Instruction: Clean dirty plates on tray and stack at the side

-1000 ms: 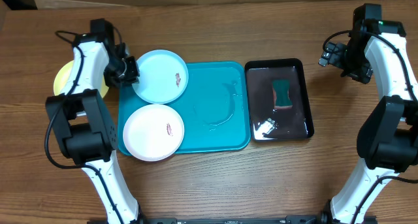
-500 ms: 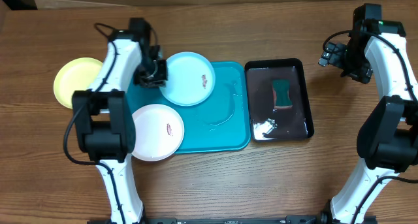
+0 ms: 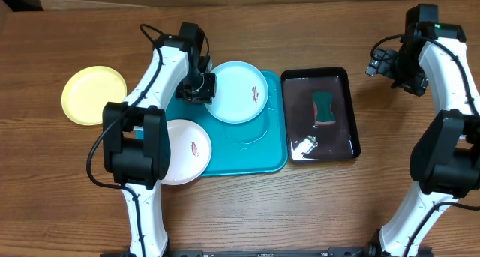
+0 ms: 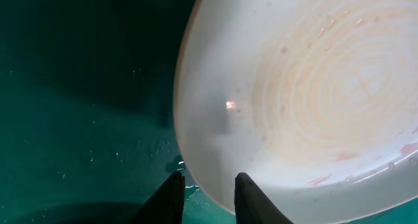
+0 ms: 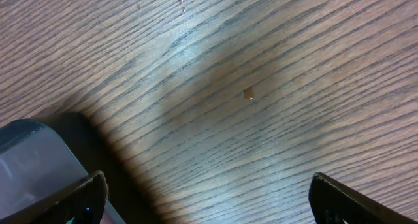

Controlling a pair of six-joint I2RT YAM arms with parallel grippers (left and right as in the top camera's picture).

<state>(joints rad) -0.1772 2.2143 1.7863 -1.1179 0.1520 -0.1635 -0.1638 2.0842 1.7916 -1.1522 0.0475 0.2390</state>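
Note:
My left gripper (image 3: 201,87) is slightly open at the left rim of the light-blue-rimmed plate (image 3: 238,92), which is over the back right part of the turquoise tray (image 3: 247,148). A red-brown smear shows near the plate's right side. In the left wrist view the plate (image 4: 294,87) fills the right side, and its rim sits between my left gripper's (image 4: 208,194) dark fingertips (image 4: 251,201). The white plate (image 3: 187,150), also smeared, lies on the tray's front left corner, partly under my left arm. The yellow-green plate (image 3: 94,96) rests on the table left of the tray. My right gripper (image 3: 379,62) stands open above bare wood.
A glossy black tray (image 3: 341,137) holding water and a green sponge (image 3: 324,107) stands right of the turquoise tray. In the right wrist view its corner (image 5: 32,159) shows at the lower left, beside my right gripper (image 5: 209,201). Wet streaks mark the turquoise tray.
My left gripper has carried the light-blue-rimmed plate to the right, from the tray's back left corner to its back right. The yellow-green plate is now uncovered. The right arm has not moved.

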